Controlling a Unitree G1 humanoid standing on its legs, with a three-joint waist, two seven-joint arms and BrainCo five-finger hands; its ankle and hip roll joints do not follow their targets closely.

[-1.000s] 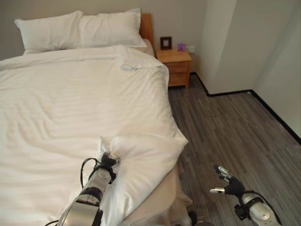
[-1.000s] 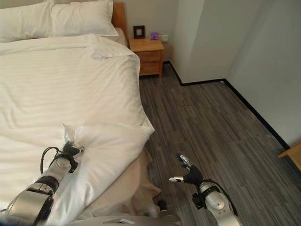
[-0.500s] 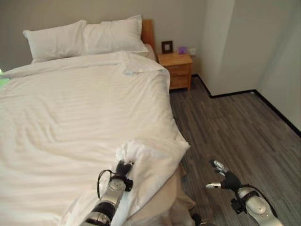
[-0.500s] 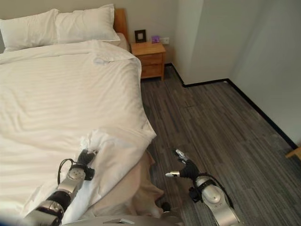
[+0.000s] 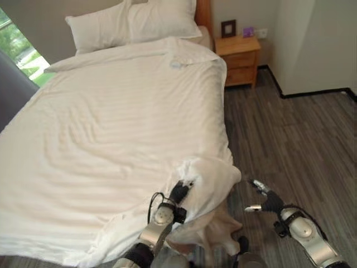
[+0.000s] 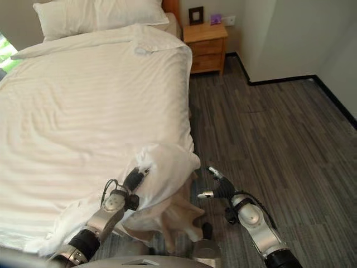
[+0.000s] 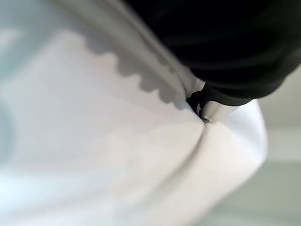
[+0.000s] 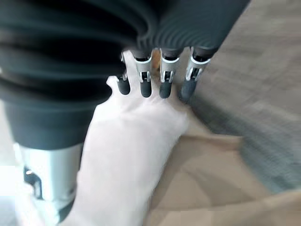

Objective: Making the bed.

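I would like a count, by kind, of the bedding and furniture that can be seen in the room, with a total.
Pillows: 2
White duvet: 1, its corner bunched at the left robot hand
Beige bed skirt: 1
Wooden nightstand: 1
Picture frame: 1
Total: 6

I stand in a bedroom, at the foot of a wide bed [image 5: 111, 128] that takes up the left and centre of my head views. A white striped duvet [image 6: 83, 100] covers it, and two white pillows [image 5: 134, 22] lean at the top of the frame against a wooden headboard [image 5: 204, 11]. A wooden nightstand [image 6: 207, 39] with drawers sits in the upper right beside the bed, a small dark picture frame [image 6: 196, 14] on top. Grey wood-plank flooring [image 6: 279, 139] runs down the right side, and a window [image 5: 17, 50] shows daylight at the upper left.
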